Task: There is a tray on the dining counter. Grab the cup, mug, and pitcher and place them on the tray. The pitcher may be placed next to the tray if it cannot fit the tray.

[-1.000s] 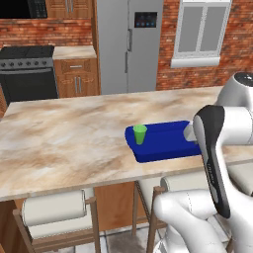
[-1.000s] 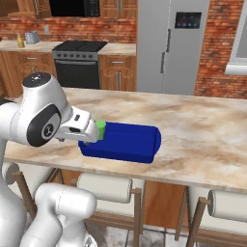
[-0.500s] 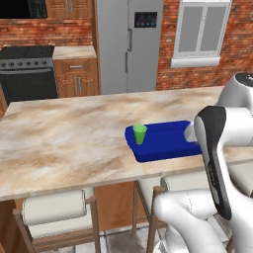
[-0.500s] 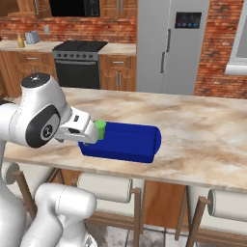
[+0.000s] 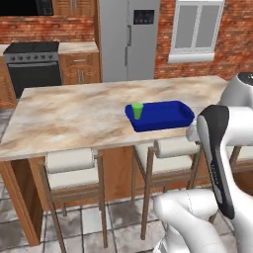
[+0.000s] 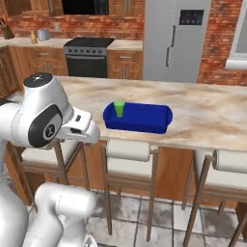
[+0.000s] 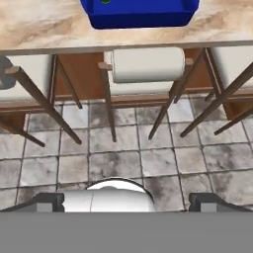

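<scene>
The two-finger gripper (image 7: pixel 126 201) hangs low beside the long island dining counter with its beige marbled stone top (image 5: pixel 74 116), pointing down at the grey tiled floor (image 7: pixel 123 163). Its two dark finger tips (image 7: pixel 47 201) stand at the bottom corners of the hand view, spread as wide as they go, with only floor and the robot's own white base showing between them — the jaws hold nothing.

Ahead of the gripper, past the counter's near edge, sits the flat deep-blue rectangular tray with rounded corners and a low rim (image 5: pixel 163 116). It lies on the stone top near that edge, and in the hand view its near wall (image 7: pixel 143 15) shows at the top of the picture, almost straight in line with the open jaws. The small bright-green handleless cup (image 5: pixel 137 110) stands upright inside the tray, at its left end in the left base view and likewise at the left end in the right base view (image 6: pixel 119 108); a sliver of green shows over the tray's rim in the hand view.

Between the gripper and the tray, under the counter's overhang, stand wooden-legged stools with pale cushioned seats (image 7: pixel 143 64) — one directly below the tray, others to either side.

Well beyond the counter, against the red brick wall, stand a steel refrigerator (image 5: pixel 129 39) and a dark oven range (image 5: pixel 32 64) set among wooden cabinets.
</scene>
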